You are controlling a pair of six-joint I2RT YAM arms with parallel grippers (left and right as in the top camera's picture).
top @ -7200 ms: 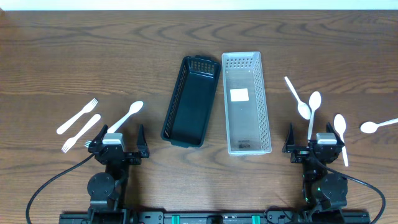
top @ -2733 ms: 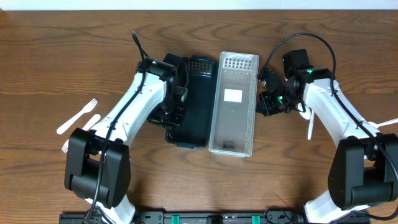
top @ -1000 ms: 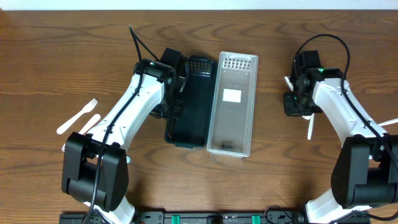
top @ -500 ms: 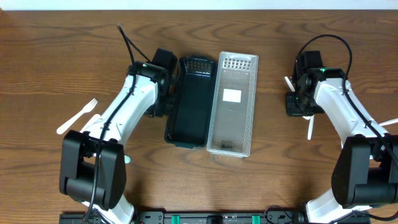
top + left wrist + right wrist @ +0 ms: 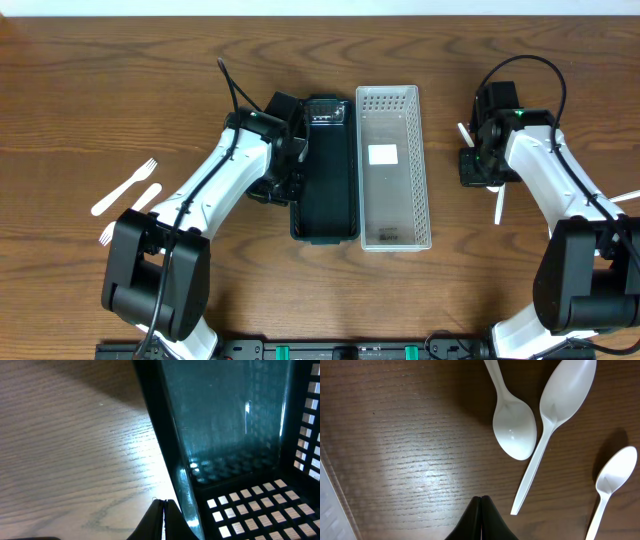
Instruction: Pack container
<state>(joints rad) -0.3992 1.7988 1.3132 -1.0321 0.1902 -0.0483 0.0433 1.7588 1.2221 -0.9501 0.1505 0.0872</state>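
A black basket (image 5: pixel 325 170) lies lengthways at the table's middle, side by side with a clear white basket (image 5: pixel 393 165) on its right. My left gripper (image 5: pixel 293 178) is shut and empty, its tips (image 5: pixel 164 502) right at the outside of the black basket's left wall (image 5: pixel 167 455). My right gripper (image 5: pixel 472 168) is also shut and empty, low over bare wood (image 5: pixel 481 498). Just beyond it lie white plastic spoons: one bowl-down (image 5: pixel 512 425), one crossing beside it (image 5: pixel 555 420), a third to the right (image 5: pixel 612 485).
Two white forks (image 5: pixel 123 188) (image 5: pixel 145 197) lie on the left of the table. Another spoon (image 5: pixel 625 197) sits at the far right edge. The clear basket's rim (image 5: pixel 330 505) shows at the left of the right wrist view.
The left arm has swung right and pushed the black basket right, straightening it against the clear basket, which also turned straight. The right arm came down; its jaws finished shutting.
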